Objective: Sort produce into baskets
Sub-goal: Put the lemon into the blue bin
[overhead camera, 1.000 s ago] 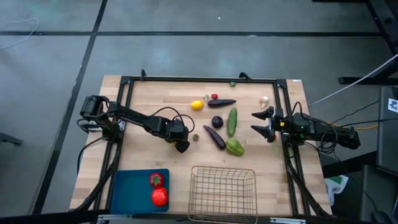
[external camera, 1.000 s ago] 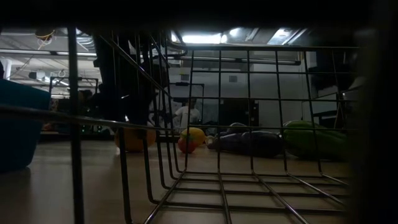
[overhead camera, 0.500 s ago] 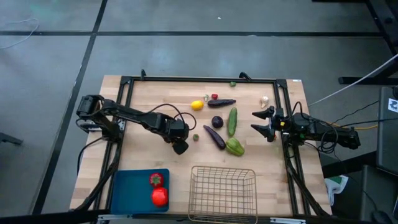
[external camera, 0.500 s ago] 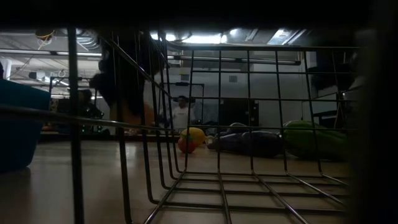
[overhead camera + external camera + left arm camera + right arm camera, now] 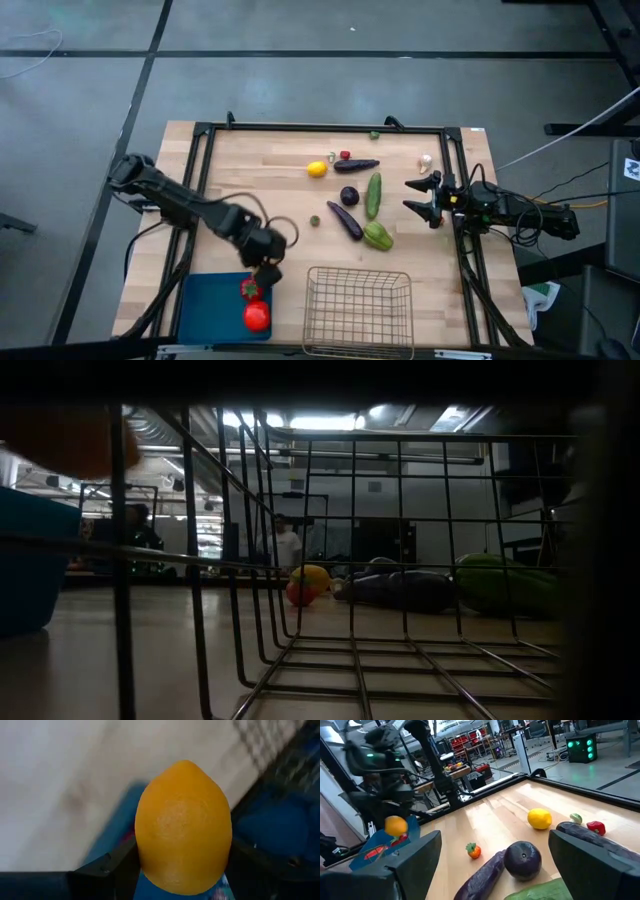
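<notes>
Orange fruit (image 5: 183, 827) sits clamped between the dark fingers of the left tool (image 5: 266, 272), which hangs over the upper right corner of the blue tray (image 5: 205, 310) at the near left of the wooden surface (image 5: 260, 170). Seen from the left wrist, the fruit fills the gap between the fingers, blue plastic showing beneath it. Two red pieces already lie in the tray: one (image 5: 250, 289) just below the tool, a larger one (image 5: 257, 317) nearer the front edge. The move ahead appears to turn on one thing only: the tray lies directly under and slightly left of the held fruit, so a short reach inward and a release would likely land it beside the red pieces. The wire-mesh basket (image 5: 359, 309) stands just right of the tray, close enough that a drop drifting rightward could miss. Farther back, the lemon (image 5: 317, 169), eggplants (image 5: 345, 219), cucumber (image 5: 374, 194) and green pepper (image 5: 377, 236) remain unsorted mid-surface. The right tool (image 5: 425, 199) waits at the right edge, fingers spread wide and empty, nearer that cluster than the left.
</notes>
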